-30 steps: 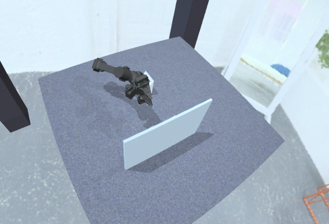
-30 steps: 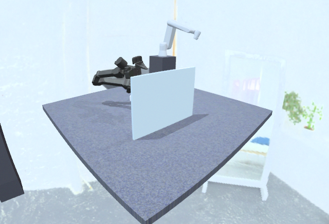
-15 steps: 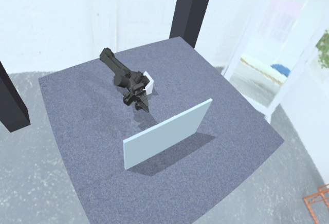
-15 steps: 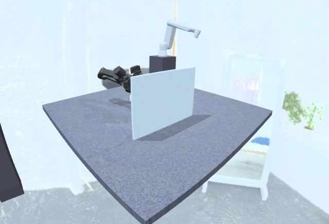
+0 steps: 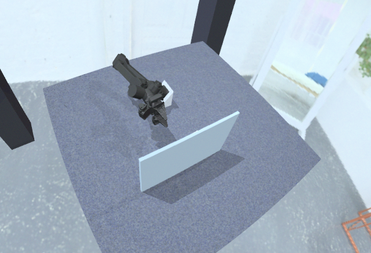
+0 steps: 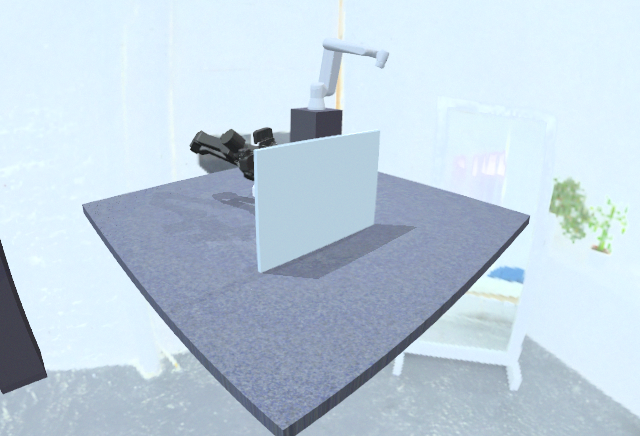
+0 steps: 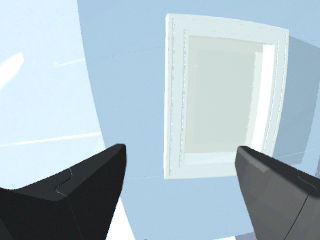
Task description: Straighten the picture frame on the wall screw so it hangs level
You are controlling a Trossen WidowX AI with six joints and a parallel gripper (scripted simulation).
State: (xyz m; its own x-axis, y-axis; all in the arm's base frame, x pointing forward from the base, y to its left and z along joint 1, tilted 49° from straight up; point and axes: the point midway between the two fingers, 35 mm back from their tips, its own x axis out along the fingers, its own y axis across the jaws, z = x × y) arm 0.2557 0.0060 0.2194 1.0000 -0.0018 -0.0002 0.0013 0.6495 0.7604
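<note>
The pale picture frame (image 7: pixel 176 100) hangs on the front of the light blue upright panel (image 7: pixel 125 100) (image 5: pixel 188 154) (image 6: pixel 317 198) in the wrist view. Its left side is not parallel to the panel's left edge there; the slanted view does not let me tell its true tilt. The screw and notched strip are hidden. The top and exterior views see only the panel's back. My black gripper (image 7: pixel 181 146) (image 5: pixel 163 120) is open and empty, short of the panel. In the wrist view the right finger overlaps the frame's lower right corner and the left finger lies left of the frame.
The panel stands upright on the blue-grey table (image 5: pixel 239 205) (image 6: pixel 289 338). A small white block (image 5: pixel 169 97) is beside the arm. Behind the table, a dark pedestal (image 5: pixel 209 16) (image 6: pixel 315 123) carries a pale robot arm (image 6: pixel 330 67). Another dark pedestal (image 5: pixel 14 121) (image 6: pixel 18 328) stands at left.
</note>
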